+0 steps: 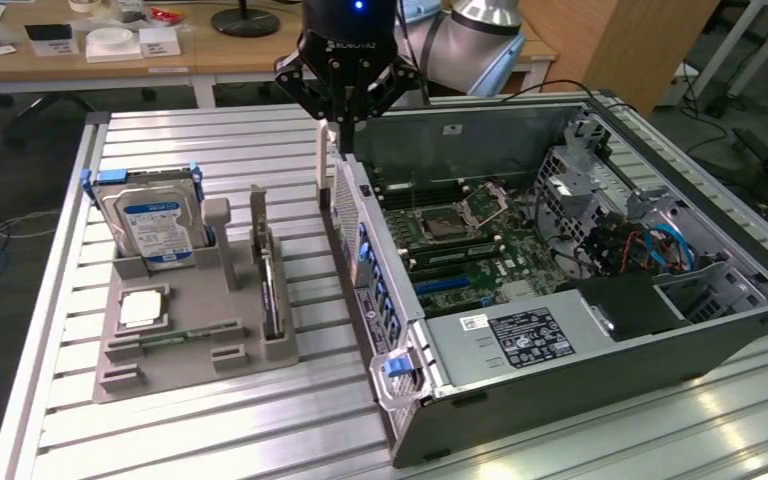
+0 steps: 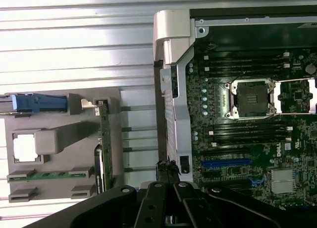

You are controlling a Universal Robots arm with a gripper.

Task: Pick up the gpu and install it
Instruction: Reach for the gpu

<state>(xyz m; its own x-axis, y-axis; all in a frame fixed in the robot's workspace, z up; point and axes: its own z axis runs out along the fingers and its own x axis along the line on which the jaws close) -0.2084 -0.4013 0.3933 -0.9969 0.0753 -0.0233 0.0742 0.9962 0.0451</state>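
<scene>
UR arm [image 1: 488, 38] overhead, claw [image 1: 341, 114] pointing straight down, pinched closed, tips tog.

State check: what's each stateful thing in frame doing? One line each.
gripper: shut, holding nothing.
gpu: standing on edge in the grey holder, not picked up.
hard drive: upright in the holder.
computer case: side open, motherboard exposed.

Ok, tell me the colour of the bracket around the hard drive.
Blue bracket on the hard drive; the exterior view shows it best.
</scene>
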